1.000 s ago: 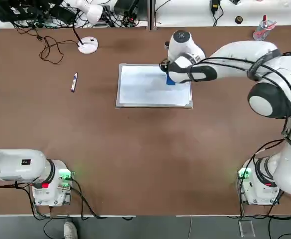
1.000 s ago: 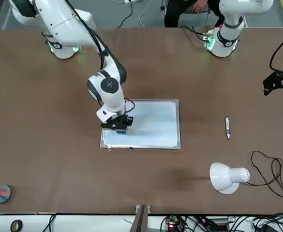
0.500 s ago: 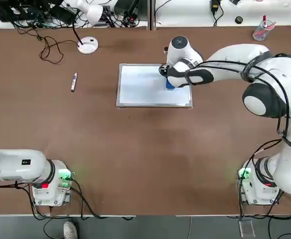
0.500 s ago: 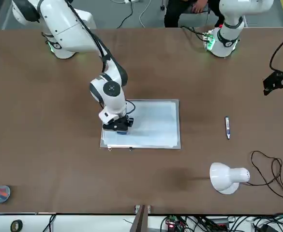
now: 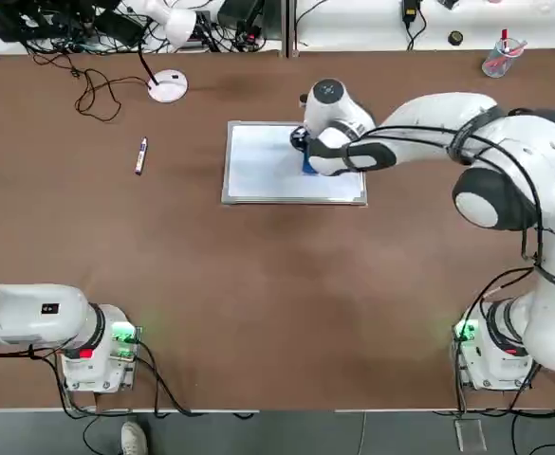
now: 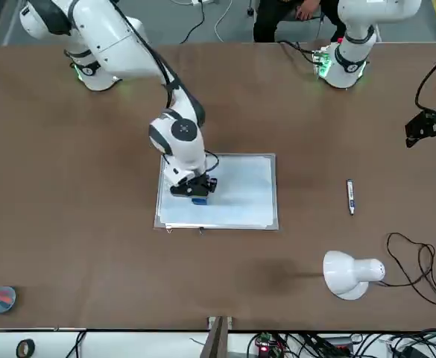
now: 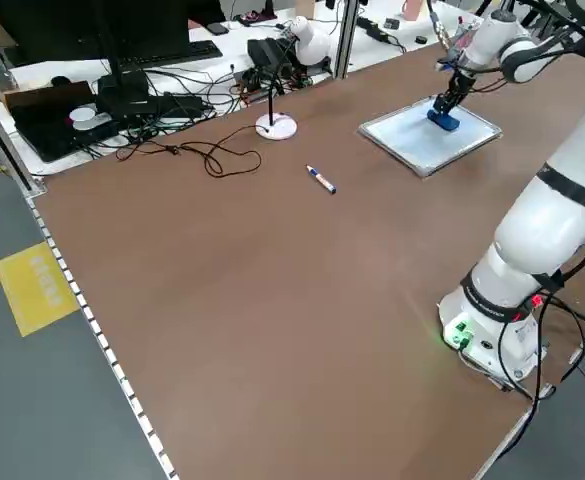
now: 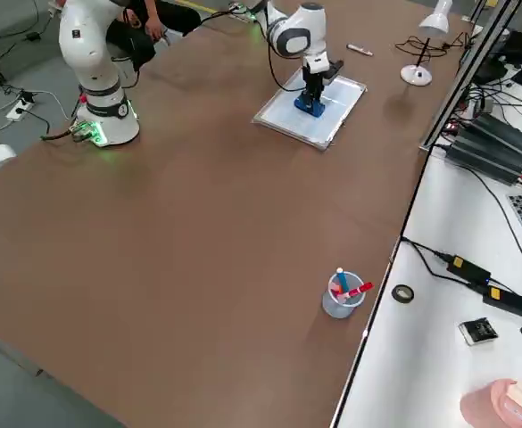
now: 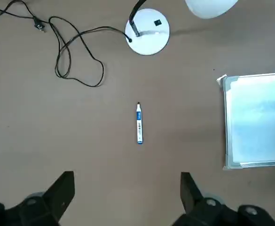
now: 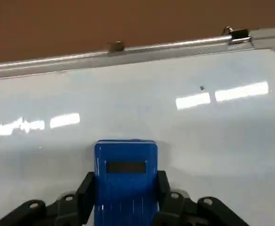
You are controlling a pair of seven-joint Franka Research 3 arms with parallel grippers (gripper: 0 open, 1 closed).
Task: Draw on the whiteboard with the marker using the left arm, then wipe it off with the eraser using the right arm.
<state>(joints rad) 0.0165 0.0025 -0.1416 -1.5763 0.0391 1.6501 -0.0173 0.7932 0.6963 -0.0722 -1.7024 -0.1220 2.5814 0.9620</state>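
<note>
Right tool works the eraser over the whiteboard, left tool idle.
From left to right, dial over the desk as the robot sees it: the black two-fingered left tool (image 9: pixel 128 176) hangs at 9 o'clock, fingers apart, nothing between; the slim white marker (image 5: pixel 141 155) lies loose at 10; the white lamp (image 5: pixel 167 87) stands at 11; the silver-framed rectangular whiteboard (image 5: pixel 268 171) lies flat at 12. Upon it, the black right tool (image 10: pixel 126 175) is clamped on the blue block eraser (image 10: pixel 126 200). Pressing too hard or sideways could slide the unheld board or twist the eraser loose; too lightly, ink could remain, though no strokes are discernible. The brown desk (image 5: pixel 258 303) looks smooth; a clear cup (image 5: pixel 503 59) stands at 2. Beyond the robot's side, a person (image 6: pixel 277 19) sits over grey floor (image 6: pixel 240 22).
</note>
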